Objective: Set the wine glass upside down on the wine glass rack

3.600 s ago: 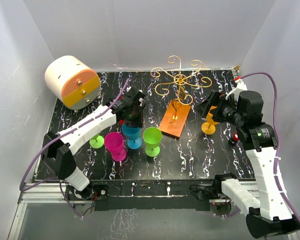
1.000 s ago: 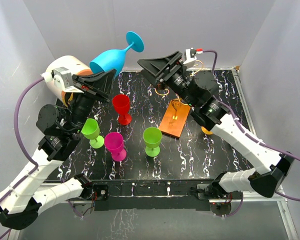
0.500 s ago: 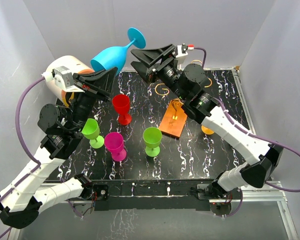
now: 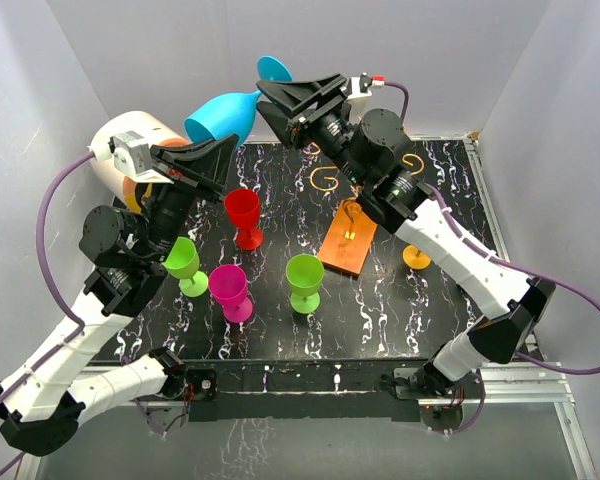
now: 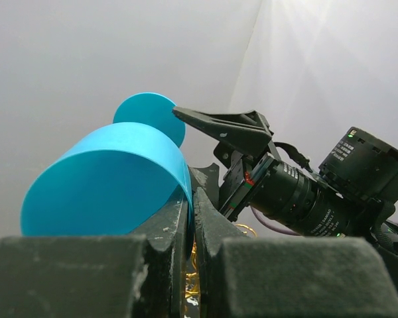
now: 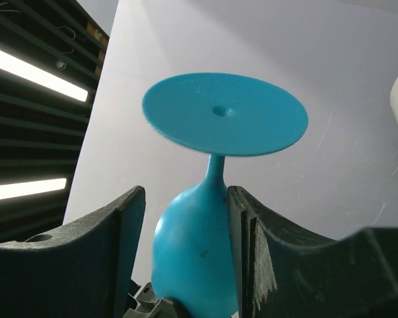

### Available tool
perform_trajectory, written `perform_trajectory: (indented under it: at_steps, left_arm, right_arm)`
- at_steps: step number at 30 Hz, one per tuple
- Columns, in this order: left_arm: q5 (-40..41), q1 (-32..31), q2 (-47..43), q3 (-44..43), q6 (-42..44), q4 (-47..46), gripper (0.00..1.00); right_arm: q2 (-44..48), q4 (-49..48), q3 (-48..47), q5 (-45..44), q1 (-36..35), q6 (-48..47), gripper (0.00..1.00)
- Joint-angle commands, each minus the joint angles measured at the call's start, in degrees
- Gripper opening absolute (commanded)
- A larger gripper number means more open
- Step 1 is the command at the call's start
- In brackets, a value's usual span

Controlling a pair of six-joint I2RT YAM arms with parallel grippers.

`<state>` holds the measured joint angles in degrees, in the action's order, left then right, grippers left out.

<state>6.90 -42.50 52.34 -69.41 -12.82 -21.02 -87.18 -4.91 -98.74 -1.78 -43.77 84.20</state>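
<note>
Most of the wine glass rack (image 4: 346, 244) behind the right arm (image 4: 450, 250).

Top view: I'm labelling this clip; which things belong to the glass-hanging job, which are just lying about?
Job: blue plastic wine glass, gold wire rack on orange-brown base.
Lying about: red plastic goblet, pink goblet, two green goblets, orange goblet, cream-and-orange cylinder.

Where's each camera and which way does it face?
Top external: above and behind the left arm and right arm, looking down on them and the table.
Left wrist: on the left arm, facing along the left claw, shut on the blue wine glass rim.
Right wrist: on the right arm, facing up through the open right claw at the glass foot.
All share that glass.
</note>
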Motion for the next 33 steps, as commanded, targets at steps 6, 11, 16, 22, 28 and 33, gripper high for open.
perform_trajectory:
  at_steps: [6, 11, 16, 22, 28, 33]
  left_arm:
    - [-1.71, -0.18, -0.42, 0.06, -0.11, -3.23, 0.00]
    - [-3.68, -0.21, 0.98, -1.52, -1.04, -2.45, 0.00]
    - [-3.39, -0.21, 0.21, -0.43, -1.71, -2.56, 0.00]
    - [-1.69, -0.21, -1.05, 0.51, -2.79, -1.04, 0.20]
    - [0.74, -0.21, -2.89, -0.02, -4.84, 5.95, 0.59]
    - [-4.47, -0.21, -3.41, -2.33, -5.54, 16.65, 0.87]
  right_arm:
    - [-1.65, 2.45, -4.71, -1.61, -0.32, -0.33, 0.47]
    - [-2.78, 1.31, -5.61, -0.58, -0.26, 0.42, 0.37]
    - [-2.07, -1.40, -3.54, -0.28, -0.28, 1.10, 0.22]
    - [0.16, -5.26, -0.44, -1.62, -0.27, -0.44, 0.00]
    - [3.05, -8.90, 2.36, -4.32, -0.33, -6.26, 0.00]
    - [7.07, -18.15, 7.75, -0.58, -0.27, -22.30, 0.00]
